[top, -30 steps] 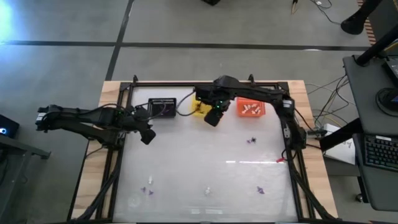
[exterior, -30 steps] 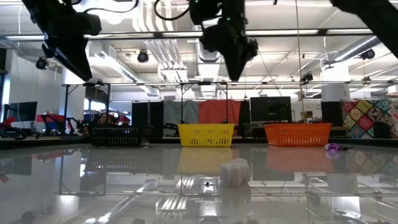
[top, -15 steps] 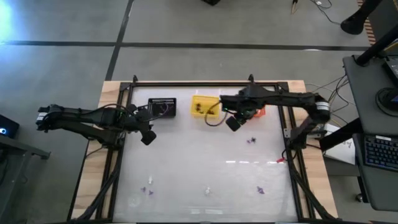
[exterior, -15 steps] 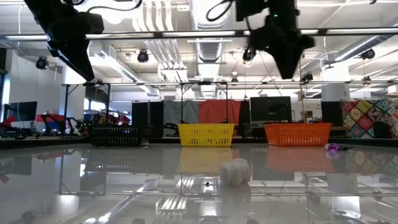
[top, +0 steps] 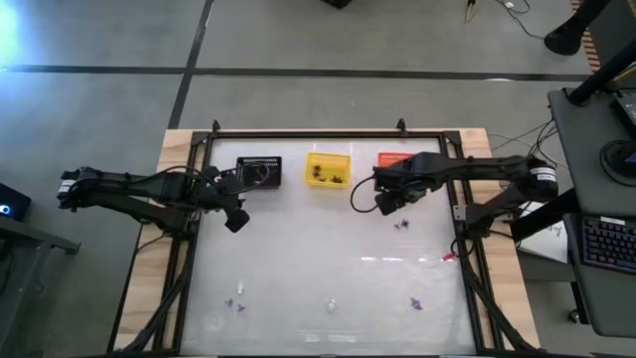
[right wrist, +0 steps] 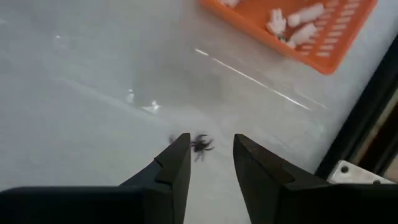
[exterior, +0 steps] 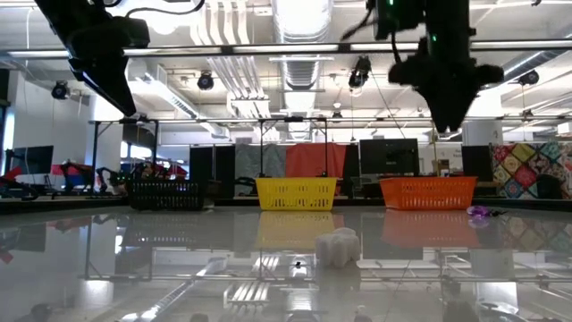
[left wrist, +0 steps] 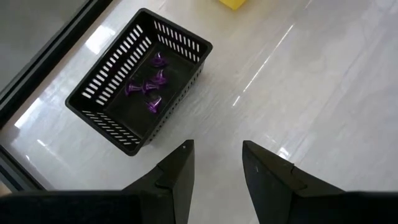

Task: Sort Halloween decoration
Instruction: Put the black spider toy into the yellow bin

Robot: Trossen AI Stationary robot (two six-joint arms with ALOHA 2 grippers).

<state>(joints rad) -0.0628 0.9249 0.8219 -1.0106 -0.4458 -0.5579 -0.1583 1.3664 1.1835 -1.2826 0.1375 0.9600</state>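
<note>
right hand (top: 390,202) swung from yellow basket (top: 328,169) toward orange basket (top: 396,159), fingers parted, empty, above purple trinket (right wrist: 200,145) on surface, likely next pick. left hand (left wrist: 214,163) open, idle near black basket (left wrist: 139,79).

The right claw (top: 385,202) swings away from the yellow basket (top: 328,169), crosses in front of the orange basket (top: 397,159), and now hangs open-fingered above a dark spider trinket (right wrist: 201,145) on the table (top: 328,249).
</note>
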